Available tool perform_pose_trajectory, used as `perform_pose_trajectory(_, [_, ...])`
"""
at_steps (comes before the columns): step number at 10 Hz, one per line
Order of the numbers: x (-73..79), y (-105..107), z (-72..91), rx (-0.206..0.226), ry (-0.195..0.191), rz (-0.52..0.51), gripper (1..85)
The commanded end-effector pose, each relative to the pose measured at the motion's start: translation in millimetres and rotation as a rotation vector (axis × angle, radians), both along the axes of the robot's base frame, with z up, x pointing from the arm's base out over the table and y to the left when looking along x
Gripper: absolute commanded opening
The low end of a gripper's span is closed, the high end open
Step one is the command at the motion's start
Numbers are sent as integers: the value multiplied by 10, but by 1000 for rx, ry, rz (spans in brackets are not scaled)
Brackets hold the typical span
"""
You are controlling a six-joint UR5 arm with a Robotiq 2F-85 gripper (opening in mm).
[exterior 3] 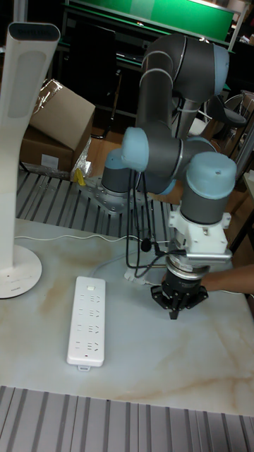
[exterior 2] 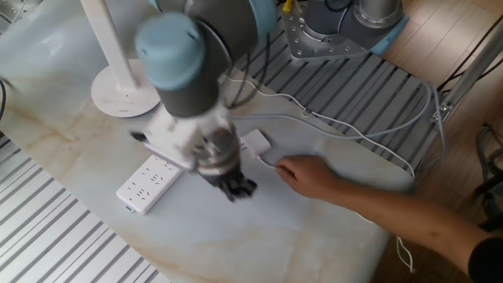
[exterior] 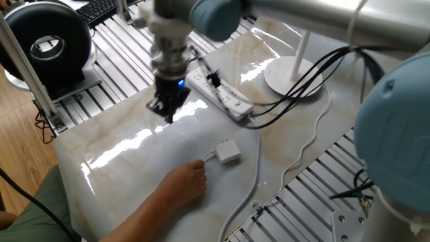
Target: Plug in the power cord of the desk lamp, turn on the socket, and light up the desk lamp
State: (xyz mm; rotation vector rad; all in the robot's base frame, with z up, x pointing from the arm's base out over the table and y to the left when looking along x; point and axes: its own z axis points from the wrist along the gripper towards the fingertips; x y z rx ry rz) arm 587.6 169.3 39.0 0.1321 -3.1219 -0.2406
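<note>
The power cord's boxy white plug (exterior: 228, 152) lies flat on the marble, and a person's hand (exterior: 181, 187) touches the thin cable right beside it. The socket (exterior: 223, 95) is a long white strip lying flat beyond it. The desk lamp's round base (exterior: 290, 72) stands behind the strip, with its pole (exterior 3: 25, 134) upright. My gripper (exterior: 164, 109) points straight down just above the marble, left of the socket and apart from the plug (exterior 2: 254, 142). Its fingers are shut with nothing between them. In the tall fixed view my gripper (exterior 3: 174, 302) hangs right of the socket (exterior 3: 86, 321).
A black round fan (exterior: 46, 42) stands at the back left beside a keyboard (exterior: 101, 9). Black robot cables (exterior: 316, 70) hang over the lamp base. The person's forearm (exterior 2: 393, 208) reaches across the table. Ribbed metal (exterior: 322, 168) borders the marble top.
</note>
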Motion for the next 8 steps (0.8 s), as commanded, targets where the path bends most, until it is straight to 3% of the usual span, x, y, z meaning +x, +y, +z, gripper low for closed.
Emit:
perform_pose_trajectory(1, [135, 65, -190, -65, -37, 22, 10])
perform_pose_trajectory(2, [170, -109, -187, -128, -44, 46, 10])
perform_pose_trajectory(3, [176, -226, -165, -165, -38, 85, 10])
perform_pose_trajectory(6, [-5, -175, -162, -140, 25, 153, 10])
perform_pose_trajectory(8, [-13, -179, -162, -141, 28, 154, 10])
